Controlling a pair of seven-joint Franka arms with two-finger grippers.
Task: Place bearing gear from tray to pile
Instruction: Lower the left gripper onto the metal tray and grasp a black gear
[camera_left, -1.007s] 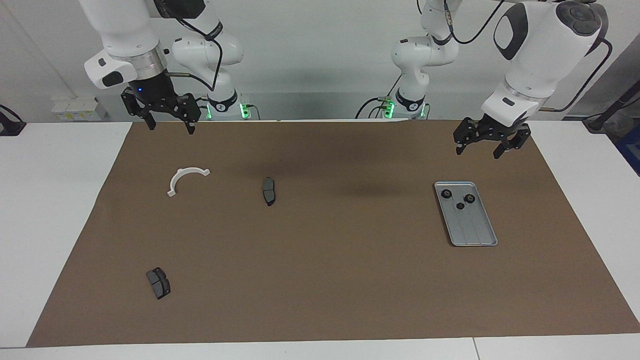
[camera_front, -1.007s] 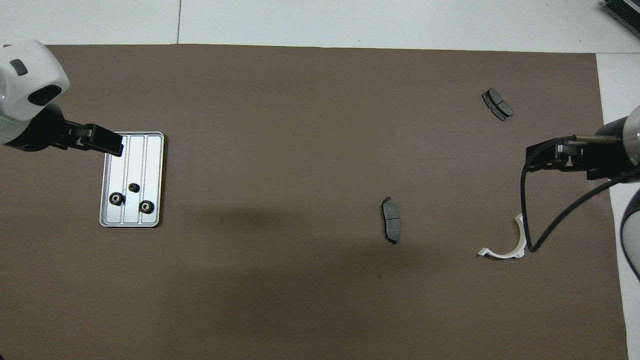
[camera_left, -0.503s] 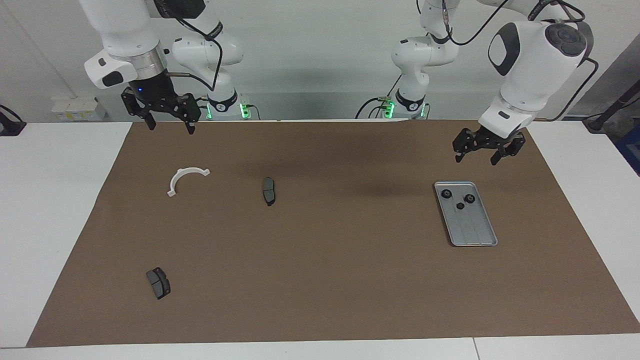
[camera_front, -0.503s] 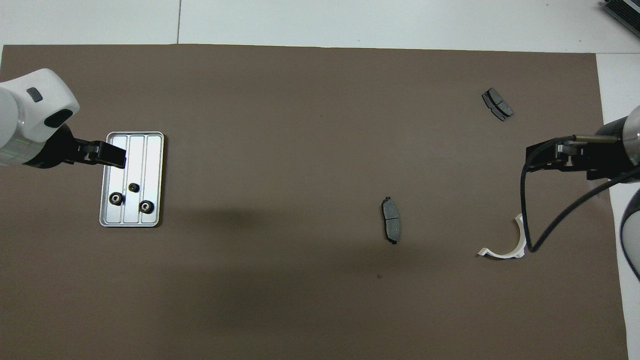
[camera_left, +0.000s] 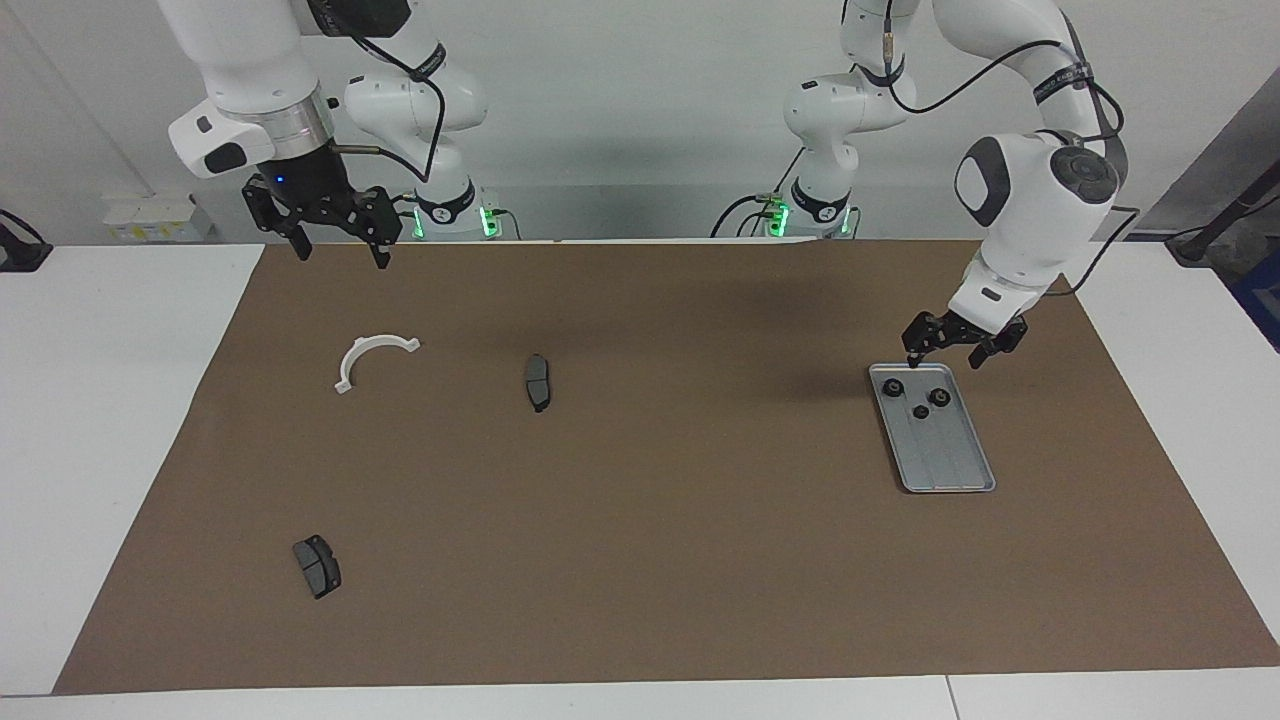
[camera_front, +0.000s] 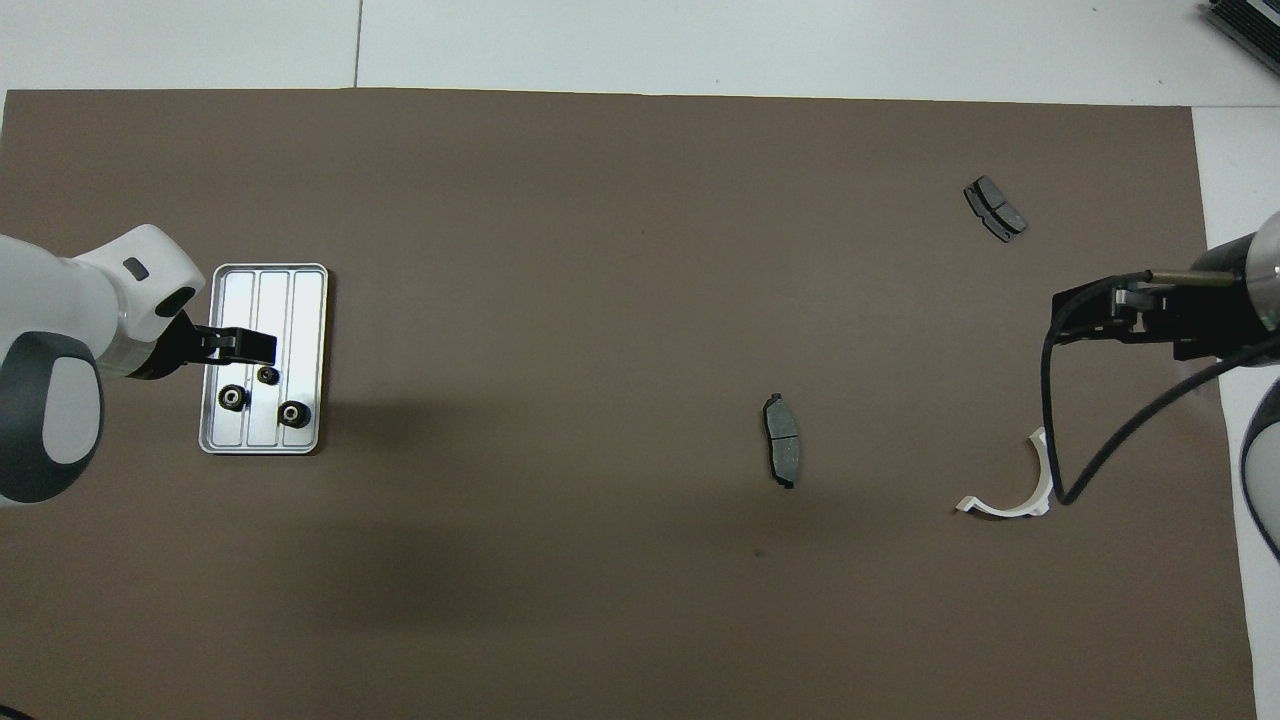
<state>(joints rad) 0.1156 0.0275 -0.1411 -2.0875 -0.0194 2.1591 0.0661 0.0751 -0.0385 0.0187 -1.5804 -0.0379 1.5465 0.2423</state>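
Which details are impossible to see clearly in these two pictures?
- Three small dark parts in the tray: too small in both views to tell which is the bearing gear.
- Left hand: in the overhead view its own wrist covers part of it.
- Bracket: in the overhead view the right arm's cable crosses one end.

You see three small black bearing gears (camera_left: 920, 395) lying in the flat ridged silver tray (camera_left: 950, 460) near the table's left-arm end.

Bright even light; soft arm shadows on mat (camera_left: 640, 560); sharp.
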